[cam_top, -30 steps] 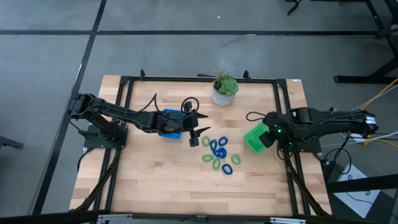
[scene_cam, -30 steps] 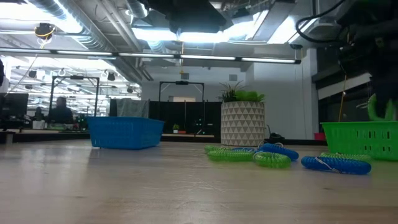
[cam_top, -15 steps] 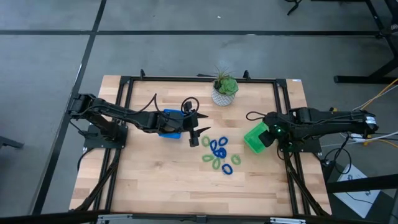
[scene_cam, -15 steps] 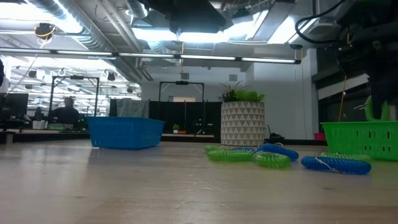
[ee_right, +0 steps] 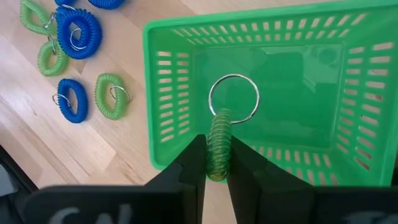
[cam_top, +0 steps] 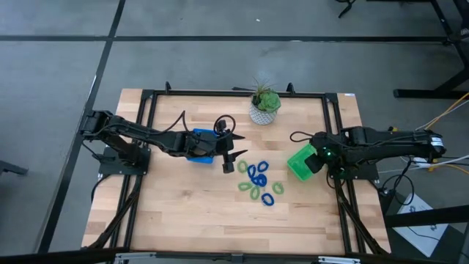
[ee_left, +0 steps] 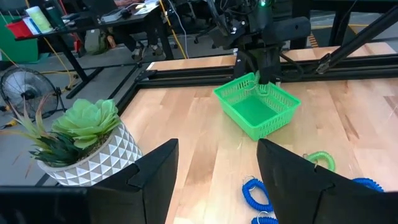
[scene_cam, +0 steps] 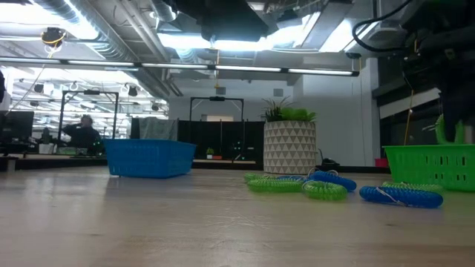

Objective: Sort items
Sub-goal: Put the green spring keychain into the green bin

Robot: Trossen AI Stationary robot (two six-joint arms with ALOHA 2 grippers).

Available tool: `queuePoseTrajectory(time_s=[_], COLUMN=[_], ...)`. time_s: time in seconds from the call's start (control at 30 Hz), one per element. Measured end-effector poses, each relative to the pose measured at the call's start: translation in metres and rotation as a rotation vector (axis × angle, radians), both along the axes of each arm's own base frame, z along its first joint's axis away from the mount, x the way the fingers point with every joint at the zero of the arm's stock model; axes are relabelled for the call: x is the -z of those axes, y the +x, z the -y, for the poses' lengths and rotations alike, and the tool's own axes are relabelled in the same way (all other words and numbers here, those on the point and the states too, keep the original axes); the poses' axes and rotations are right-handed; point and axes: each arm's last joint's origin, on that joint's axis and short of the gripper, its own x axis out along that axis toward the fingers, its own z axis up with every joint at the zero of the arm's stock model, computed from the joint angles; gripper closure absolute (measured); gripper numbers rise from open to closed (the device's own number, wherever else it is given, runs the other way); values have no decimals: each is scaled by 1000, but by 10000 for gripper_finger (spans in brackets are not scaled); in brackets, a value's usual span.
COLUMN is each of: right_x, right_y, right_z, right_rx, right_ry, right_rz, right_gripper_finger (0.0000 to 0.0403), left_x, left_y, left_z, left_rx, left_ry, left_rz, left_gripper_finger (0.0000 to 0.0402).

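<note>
Several small blue and light green coil rings (cam_top: 256, 181) lie in a cluster on the table's middle, also seen low over the wood as rings (scene_cam: 326, 185). My left gripper (cam_top: 229, 158) hangs open just right of the square blue tray (cam_top: 198, 146), short of the rings; in its wrist view the open left gripper (ee_left: 217, 183) faces the green tray (ee_left: 258, 109). My right gripper (ee_right: 217, 171) is over the green tray (ee_right: 249, 81), shut on a light green ring (ee_right: 219, 146). My right gripper pinches the light green coil ring by one side of its loop (ee_right: 218, 163) between its two fingers, pointing down from above. The ring is lifted clear over the green tray's inside, and its metal key ring (ee_right: 233, 99) shows beyond the coil.
A potted plant (cam_top: 264, 105) in a white patterned pot stands near the table's far edge, behind the rings. A black frame rail (cam_top: 234, 93) runs around the tabletop. Bare wood lies along the near edge (cam_top: 220, 227).
</note>
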Motion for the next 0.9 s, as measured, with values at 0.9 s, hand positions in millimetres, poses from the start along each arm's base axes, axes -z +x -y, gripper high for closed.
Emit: queuePoseTrajectory(time_s=[0.9], right_x=[-1], right_y=[2], right_z=[0], right_rx=[-3], right_ry=[-3], right_rz=[24], right_gripper_finger=[257], left_x=[1], left_y=[0], left_z=[0], left_rx=[1], left_ry=[3], left_rz=[-13], left_gripper_finger=[190])
